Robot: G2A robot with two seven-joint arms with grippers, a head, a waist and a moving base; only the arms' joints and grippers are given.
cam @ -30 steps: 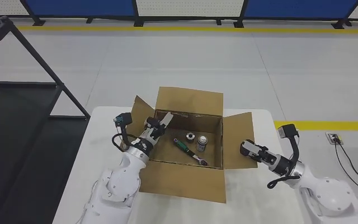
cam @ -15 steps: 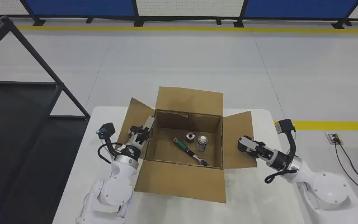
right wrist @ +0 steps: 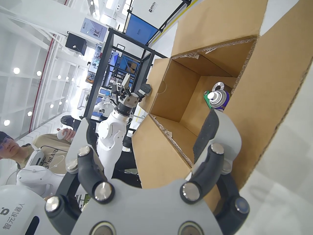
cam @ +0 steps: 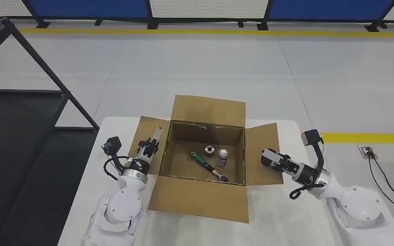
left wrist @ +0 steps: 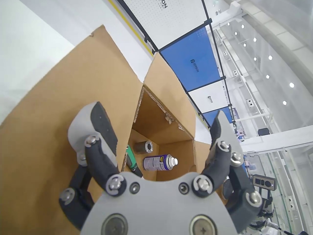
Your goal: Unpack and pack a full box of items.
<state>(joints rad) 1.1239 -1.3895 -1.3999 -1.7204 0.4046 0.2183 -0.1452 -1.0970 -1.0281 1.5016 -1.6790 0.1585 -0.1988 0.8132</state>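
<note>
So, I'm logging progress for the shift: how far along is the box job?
Done: the brown cardboard box has all four flaps spread open. In hand: nothing; the left end effector and right end effector are open and empty, one at each side flap. Left: the green-handled ratchet wrench, small metal cylinder and blue-labelled spray can lie inside the box, so taking them out, then repacking, seems to remain.

Matt corrugated cardboard box [cam: 198,198], glossy metal spray can [cam: 222,158], shiny steel socket [cam: 209,149], smooth white table [cam: 271,224].
</note>
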